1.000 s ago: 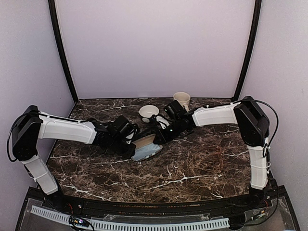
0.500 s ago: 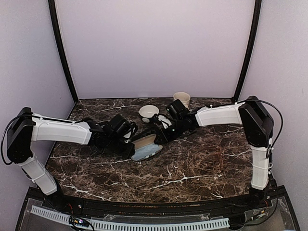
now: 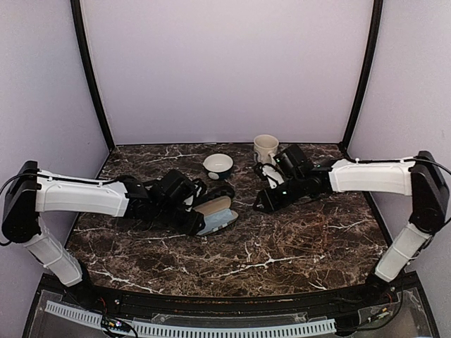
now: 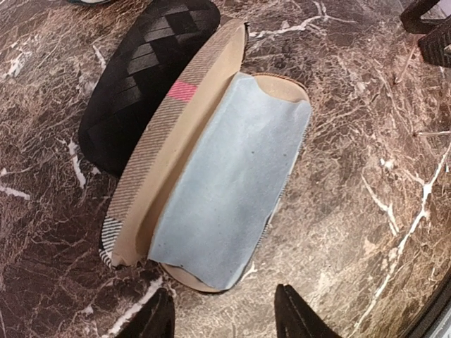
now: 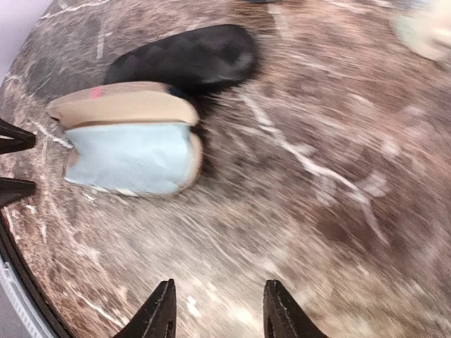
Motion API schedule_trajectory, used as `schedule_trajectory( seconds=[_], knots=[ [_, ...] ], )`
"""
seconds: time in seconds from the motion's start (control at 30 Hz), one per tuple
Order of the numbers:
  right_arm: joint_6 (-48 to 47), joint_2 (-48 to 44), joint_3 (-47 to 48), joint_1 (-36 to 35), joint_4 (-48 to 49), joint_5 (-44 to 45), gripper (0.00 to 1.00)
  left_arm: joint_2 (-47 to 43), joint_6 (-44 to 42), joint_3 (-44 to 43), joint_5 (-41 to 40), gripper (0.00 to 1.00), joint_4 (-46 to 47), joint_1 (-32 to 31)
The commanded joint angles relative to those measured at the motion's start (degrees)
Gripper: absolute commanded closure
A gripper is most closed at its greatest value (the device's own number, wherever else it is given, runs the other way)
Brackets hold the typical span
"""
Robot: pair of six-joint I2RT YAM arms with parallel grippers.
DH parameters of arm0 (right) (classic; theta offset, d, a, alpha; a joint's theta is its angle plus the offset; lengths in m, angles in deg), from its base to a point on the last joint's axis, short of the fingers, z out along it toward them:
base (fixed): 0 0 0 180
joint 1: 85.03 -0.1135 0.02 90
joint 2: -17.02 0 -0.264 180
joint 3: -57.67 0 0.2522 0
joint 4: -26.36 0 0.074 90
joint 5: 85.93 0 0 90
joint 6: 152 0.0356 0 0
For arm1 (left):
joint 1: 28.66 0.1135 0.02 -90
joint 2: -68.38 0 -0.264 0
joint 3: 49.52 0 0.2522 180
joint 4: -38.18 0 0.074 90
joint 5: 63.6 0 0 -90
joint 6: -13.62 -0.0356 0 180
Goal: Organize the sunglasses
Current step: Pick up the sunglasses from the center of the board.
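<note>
With the left pincer [image 4: 224, 313] and right pincer [image 5: 215, 310] both open and empty, the sunglasses are out of sight, likely under the blue cloth [image 4: 225, 183] in the open brown striped case [image 4: 162, 141] mid-surface, so closing the lid carelessly could pinch the cloth or shove the case.

place: robot test booth | cues: plain lilac walls [image 3: 225, 70], black posts [image 3: 92, 77], marbled tabletop [image 3: 296, 246]

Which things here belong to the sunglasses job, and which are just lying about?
Job, likely: open striped case, blue cloth in it, black checkered case. No sunglasses in sight.
Lying about: bowl, mug.
</note>
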Motion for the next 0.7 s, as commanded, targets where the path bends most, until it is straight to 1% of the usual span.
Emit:
schedule_trajectory(
  seconds=[0.0, 0.1, 0.23, 0.37, 0.57, 0.67],
  knots=[
    [3.39, -10.17, -5.34, 3.14, -9.26, 13.51, 0.55, -3.26, -0.16, 0.64, -1.1, 0.48, 2.14, -0.6],
    [1.99, -13.77, -6.22, 4.92, -15.56, 18.67, 0.49, -3.32, -0.44, 0.27, -0.56, 0.47, 2.77, -0.69],
    [-1.95, -14.45, -4.32, 5.54, -22.23, 23.04, 0.39, -3.0, -0.63, -0.56, 0.08, 0.46, 2.85, -0.82],
    [-5.66, -12.77, -1.74, 5.86, -25.88, 27.9, 0.3, -3.27, -0.69, -0.45, 0.07, 0.45, 2.92, -0.86],
    [-10.72, -8.52, 1.13, 6.0, -27.61, 30.17, 0.19, -3.41, -0.49, -0.25, 0.0, 0.45, 2.9, -0.92],
    [-12.74, -4.57, 2.84, 5.98, -28.87, 31.62, 0.15, -2.97, -0.56, -0.29, 0.26, 0.45, 3.26, -0.95]
  ],
)
